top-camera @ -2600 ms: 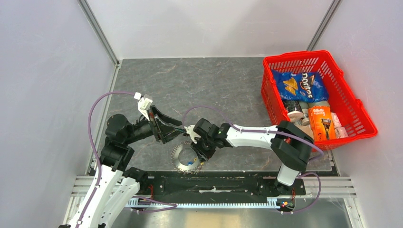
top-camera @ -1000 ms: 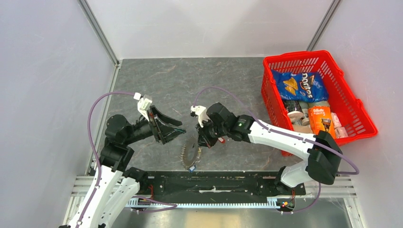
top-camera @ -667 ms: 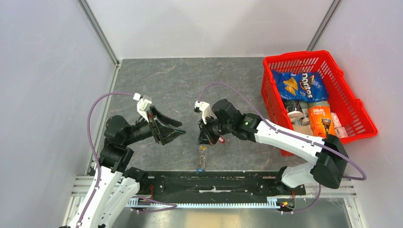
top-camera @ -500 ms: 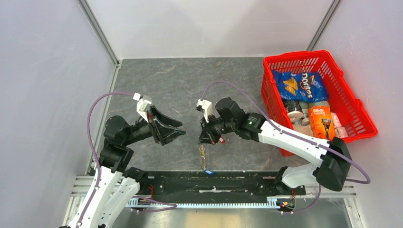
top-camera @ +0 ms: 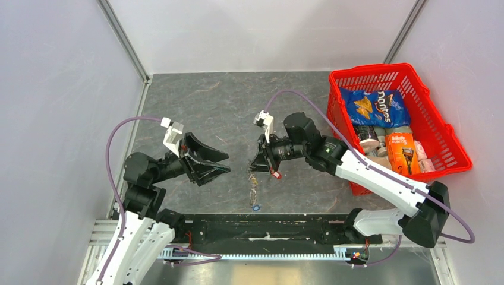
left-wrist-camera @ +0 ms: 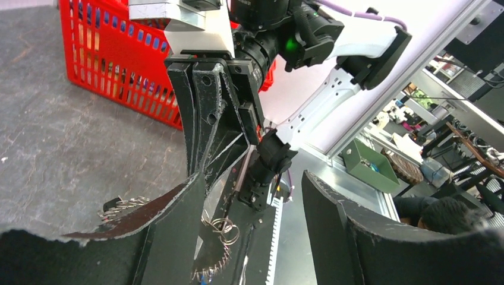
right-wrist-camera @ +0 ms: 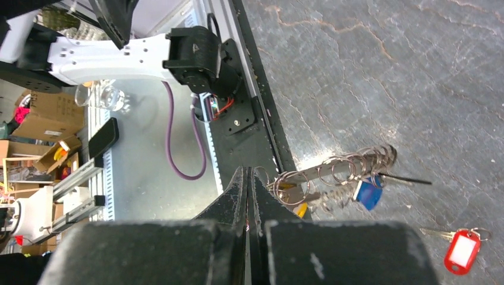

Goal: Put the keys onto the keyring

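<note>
near the middle of the bench's front edge, the right gripper [top-camera: 254, 171] had its two black fingers pressed flat together on the rim of the keyring [right-wrist-camera: 309, 172], a large flat grey metal ring with a saw-toothed rim. the keyring hung edge-on below the fingertips, its lower end close to the black front rail [top-camera: 285, 228]; whether it touched the grey stone-patterned bench [top-camera: 202, 113] could not be told. tiny silver keys [right-wrist-camera: 334, 199] on small wire loops clustered along it, one with a blue plastic tag [right-wrist-camera: 368, 193] and one with a yellow tag [right-wrist-camera: 302, 209]. a red-tagged key [right-wrist-camera: 460, 250] lay apart on the bench. the left gripper [top-camera: 226, 163] hovered just left of the keyring, fingers spread wide, holding nothing. a red plastic basket [top-camera: 342, 127] of groceries sat at the far right corner.
</note>
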Available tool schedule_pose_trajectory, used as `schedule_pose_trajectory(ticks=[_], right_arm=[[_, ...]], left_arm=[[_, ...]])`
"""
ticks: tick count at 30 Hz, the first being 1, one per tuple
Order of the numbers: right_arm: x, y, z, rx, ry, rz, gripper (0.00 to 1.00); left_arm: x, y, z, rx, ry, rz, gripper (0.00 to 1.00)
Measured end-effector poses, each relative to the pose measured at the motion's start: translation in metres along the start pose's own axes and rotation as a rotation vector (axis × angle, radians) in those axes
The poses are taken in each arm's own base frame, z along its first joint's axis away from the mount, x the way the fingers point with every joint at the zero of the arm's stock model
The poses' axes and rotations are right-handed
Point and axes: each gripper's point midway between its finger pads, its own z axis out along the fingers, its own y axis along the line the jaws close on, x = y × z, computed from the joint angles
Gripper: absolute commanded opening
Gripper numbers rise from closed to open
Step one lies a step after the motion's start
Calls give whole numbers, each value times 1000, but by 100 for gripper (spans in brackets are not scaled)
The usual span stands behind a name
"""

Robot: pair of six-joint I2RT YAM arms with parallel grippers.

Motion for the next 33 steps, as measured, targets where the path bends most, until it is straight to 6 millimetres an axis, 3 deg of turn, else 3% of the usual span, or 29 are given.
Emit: schedule_pose_trajectory(ticks=[15, 21, 25, 33], right_arm=[[-43, 43, -26, -101, -115, -37, 0], [-32, 24, -27, 3, -88, -11, 1], [-14, 3, -21, 83, -41, 27, 27], [19, -31, 11, 126, 95, 104, 46]], left_arm=[[-11, -23, -1, 107, -66, -4, 64], [-14, -26, -1, 119, -74, 0, 64], [-12, -24, -1, 116, -71, -11, 65], [-5, -16, 0, 84, -53, -45, 65]])
